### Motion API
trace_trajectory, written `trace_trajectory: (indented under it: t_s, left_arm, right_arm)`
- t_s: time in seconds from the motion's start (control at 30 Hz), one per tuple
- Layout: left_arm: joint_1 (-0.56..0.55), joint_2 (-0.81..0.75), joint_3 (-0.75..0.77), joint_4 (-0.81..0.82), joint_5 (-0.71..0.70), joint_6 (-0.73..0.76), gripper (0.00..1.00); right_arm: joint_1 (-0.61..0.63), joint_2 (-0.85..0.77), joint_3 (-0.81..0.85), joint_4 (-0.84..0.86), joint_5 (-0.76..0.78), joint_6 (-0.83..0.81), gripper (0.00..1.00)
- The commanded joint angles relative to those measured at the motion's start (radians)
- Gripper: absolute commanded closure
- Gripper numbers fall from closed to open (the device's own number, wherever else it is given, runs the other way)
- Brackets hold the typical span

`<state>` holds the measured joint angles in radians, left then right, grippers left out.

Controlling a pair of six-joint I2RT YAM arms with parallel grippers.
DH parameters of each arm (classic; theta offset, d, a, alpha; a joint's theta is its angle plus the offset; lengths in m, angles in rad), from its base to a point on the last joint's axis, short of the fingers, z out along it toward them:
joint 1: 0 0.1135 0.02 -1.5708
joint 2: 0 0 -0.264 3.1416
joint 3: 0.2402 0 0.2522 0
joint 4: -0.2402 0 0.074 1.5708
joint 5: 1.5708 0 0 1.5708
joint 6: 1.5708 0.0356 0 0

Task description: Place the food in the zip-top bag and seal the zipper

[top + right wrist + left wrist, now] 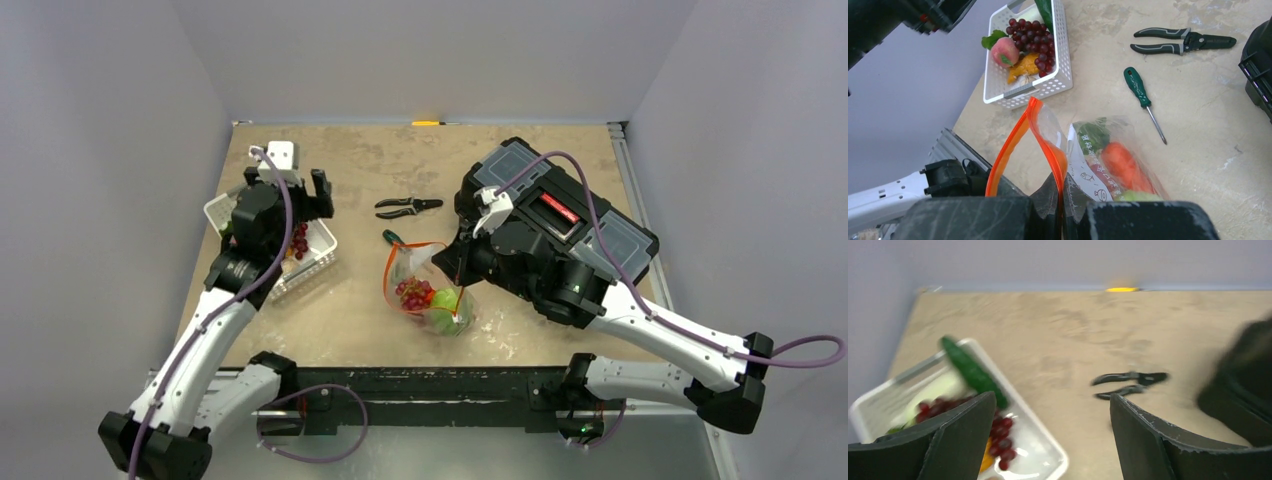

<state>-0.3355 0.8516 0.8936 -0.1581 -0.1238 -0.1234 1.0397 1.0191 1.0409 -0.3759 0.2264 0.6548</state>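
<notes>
Slippage is threatening you: your right gripper [1063,186] is pinching only the thin orange-red zipper strip [1012,146] of the clear crinkly plastic bag [1083,150] mid-table, so its mouth may be collapsing. Your left gripper [1050,402] is hanging open, empty, above the white slotted basket [1029,92].

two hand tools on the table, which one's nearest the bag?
The green-handled screwdriver, lying right beside the zip-top bag. The black-handled pliers sit farther off, toward the table's far edge.

Mottled tan tabletop [370,160] enclosed by plain pale grey walls [430,50] at nine, twelve and three o'clock; small yellow marker [426,122] at twelve.
</notes>
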Motion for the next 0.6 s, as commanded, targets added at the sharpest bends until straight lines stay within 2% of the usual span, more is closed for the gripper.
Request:
trace_trajectory:
  t_s: [0.0,0.27,0.47,0.57]
  left_arm:
    - [0.094,0.088,0.063,-0.145,-0.508,-0.155,0.16]
    - [0.356,0.231,0.091,-0.306,-0.383,-0.509,0.17]
    - [0.464,0.416,0.111,-0.281,-0.095,-0.595,0.16]
    - [0.476,0.493,0.129,-0.288,-0.032,-0.635,0.18]
  right_arm:
    - [-0.002,-0.013,0.006,0.074,0.021,0.003,1.0]
    - [-0.003,-0.023,0.005,0.072,0.024,-0.002,1.0]
    - [-0.003,-0.023,0.005,0.074,0.02,-0.003,1.0]
    - [-0.003,-0.026,0.003,0.077,0.016,-0.001,1.0]
